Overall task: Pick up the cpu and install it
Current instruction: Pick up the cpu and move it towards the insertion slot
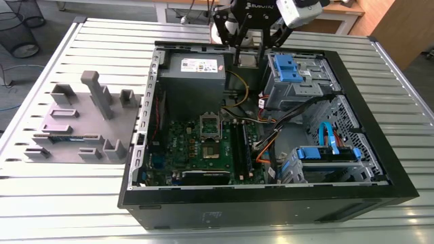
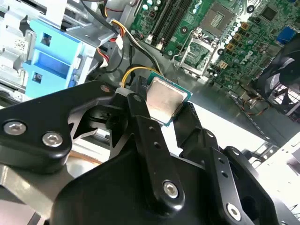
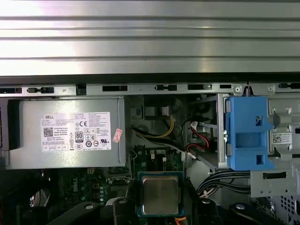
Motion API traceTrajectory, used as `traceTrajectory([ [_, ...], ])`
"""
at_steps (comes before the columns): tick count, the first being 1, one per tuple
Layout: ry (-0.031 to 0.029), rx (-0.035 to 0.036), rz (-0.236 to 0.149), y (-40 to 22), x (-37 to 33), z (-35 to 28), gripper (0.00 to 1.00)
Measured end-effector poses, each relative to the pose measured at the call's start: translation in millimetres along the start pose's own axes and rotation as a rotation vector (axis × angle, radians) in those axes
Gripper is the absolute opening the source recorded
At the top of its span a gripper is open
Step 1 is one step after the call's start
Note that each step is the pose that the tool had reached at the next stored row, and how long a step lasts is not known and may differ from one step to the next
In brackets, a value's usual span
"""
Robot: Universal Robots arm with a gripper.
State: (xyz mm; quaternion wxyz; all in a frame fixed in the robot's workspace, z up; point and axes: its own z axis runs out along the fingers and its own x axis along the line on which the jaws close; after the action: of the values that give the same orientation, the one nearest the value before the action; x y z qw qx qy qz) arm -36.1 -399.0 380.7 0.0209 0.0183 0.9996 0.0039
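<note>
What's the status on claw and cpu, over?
Claw shut on small square silver-topped cpu. Hovering over open black computer case, near grey power supply. Dark metal-framed socket on green board looks clear.

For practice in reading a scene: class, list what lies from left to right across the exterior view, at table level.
In order: grey moulded tray → green board → lower blue drive carrier → case's right wall. The held cpu hangs over the board's span, so omitted.

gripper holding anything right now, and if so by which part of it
Yes: the gripper holds the small flat square cpu with a silver-grey metal top, its black fingers pinching two opposite edges.
</note>
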Motion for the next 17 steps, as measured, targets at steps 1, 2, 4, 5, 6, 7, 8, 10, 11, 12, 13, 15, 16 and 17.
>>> traceTrajectory([
  [1,0.0,0.0,0.0,0.0,-1.0,0.1,0.47],
  [2,0.0,0.0,0.0,0.1,-2.0,0.1,0.47],
  [4,0.0,0.0,0.0,0.2,-4.3,0.3,0.47],
  [5,0.0,0.0,0.0,0.2,-5.3,0.4,0.47],
  [6,0.0,0.0,0.0,0.3,-6.4,0.4,0.47],
  [7,0.0,0.0001,0.0,0.3,-7.4,0.5,0.47],
  [8,0.0,0.0,0.0,0.3,-8.5,0.6,0.47],
  [10,0.0,0.0,0.0,0.4,-10.7,0.8,0.47],
  [11,0.0,0.0,0.0,0.5,-11.7,0.8,0.47],
  [12,0.0,0.0001,0.0,0.5,-12.8,0.9,0.47],
  [13,0.0,0.0,0.0,0.6,-13.9,1.0,0.47],
  [15,0.0,0.0001,0.0,0.7,-16.1,1.1,0.47],
  [16,0.0,0.0,0.0,0.7,-17.1,1.2,0.47],
  [17,0.0,0.0,0.0,0.8,-18.3,1.3,0.47],
])
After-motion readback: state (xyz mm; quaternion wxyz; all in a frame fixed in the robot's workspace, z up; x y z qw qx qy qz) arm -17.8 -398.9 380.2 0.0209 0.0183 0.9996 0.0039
